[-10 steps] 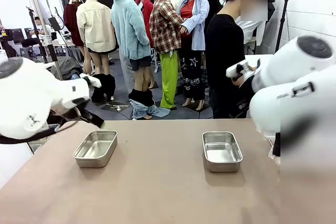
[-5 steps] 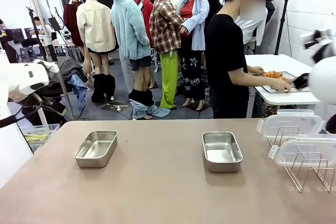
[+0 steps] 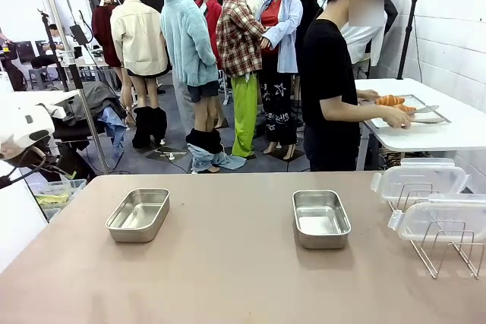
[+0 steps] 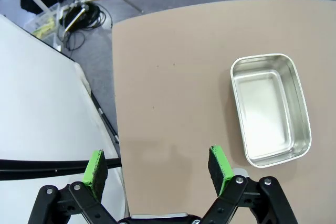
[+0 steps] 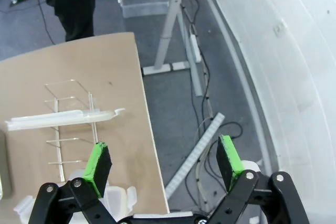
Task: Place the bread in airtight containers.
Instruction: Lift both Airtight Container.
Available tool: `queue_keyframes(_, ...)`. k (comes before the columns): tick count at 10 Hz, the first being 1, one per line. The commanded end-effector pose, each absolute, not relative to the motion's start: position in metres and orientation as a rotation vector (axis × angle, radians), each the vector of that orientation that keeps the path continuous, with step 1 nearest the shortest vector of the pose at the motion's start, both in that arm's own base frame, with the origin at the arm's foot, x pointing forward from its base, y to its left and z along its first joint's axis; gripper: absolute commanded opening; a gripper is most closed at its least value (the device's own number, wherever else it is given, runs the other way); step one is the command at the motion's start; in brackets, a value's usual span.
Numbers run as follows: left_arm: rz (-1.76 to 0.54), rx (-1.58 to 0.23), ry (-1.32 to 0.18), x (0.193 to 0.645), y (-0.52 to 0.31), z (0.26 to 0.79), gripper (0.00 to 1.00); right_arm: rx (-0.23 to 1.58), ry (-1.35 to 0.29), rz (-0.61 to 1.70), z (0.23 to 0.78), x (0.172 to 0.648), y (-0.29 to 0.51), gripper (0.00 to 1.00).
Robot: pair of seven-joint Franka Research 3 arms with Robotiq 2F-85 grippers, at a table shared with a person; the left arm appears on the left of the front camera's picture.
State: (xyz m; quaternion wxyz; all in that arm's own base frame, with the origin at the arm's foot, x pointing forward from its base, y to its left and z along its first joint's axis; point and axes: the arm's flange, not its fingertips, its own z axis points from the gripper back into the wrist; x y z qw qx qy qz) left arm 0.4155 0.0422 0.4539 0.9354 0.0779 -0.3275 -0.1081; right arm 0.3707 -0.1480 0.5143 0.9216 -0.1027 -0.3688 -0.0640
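Hovering above the brown table (image 3: 228, 278) with both grippers empty.

Left gripper (image 4: 156, 163): jaws spread wide, nothing between the green pads. It hangs over the table's left edge. The left tin (image 4: 270, 108) lies open and empty ahead of it and off to one side, well apart from the fingers. In the front view only a bit of my left arm (image 3: 23, 133) shows at the picture's edge.

Right gripper (image 5: 164, 158): jaws likewise wide apart, nothing held. It hangs past the table's right edge, over the floor. The wire rack (image 5: 71, 129) stands near it, with a clear lid (image 5: 58, 119) seen edge-on across the wires.

Right tin (image 3: 321, 218): open, empty, mid-table. Two clear lids (image 3: 421, 181) rest on the rack at the table's right side.

Bread (image 3: 392, 100): on a flat steel tray (image 3: 439, 117) on the white side table (image 3: 456, 138) beyond the far right corner. The person's hand (image 3: 397, 117) covers part of the tray, so I cannot count the rolls. A thin metal tool beside the hand is too small to name. The bread is well apart from both grippers and from both tins.
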Motion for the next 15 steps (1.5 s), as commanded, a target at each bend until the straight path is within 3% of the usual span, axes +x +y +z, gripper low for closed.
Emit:
queue_keyframes(1,-0.234,0.161,-0.687,0.4136,0.0408,0.4608,1.0,-0.224,-0.773,-0.086,0.5212,0.3739,-0.1312,1.0)
queue_keyframes(15,-0.234,0.161,-0.687,0.4136,0.0408,0.4608,1.0,-0.224,-0.773,-0.086,0.5212,0.3739,-0.1312,1.0)
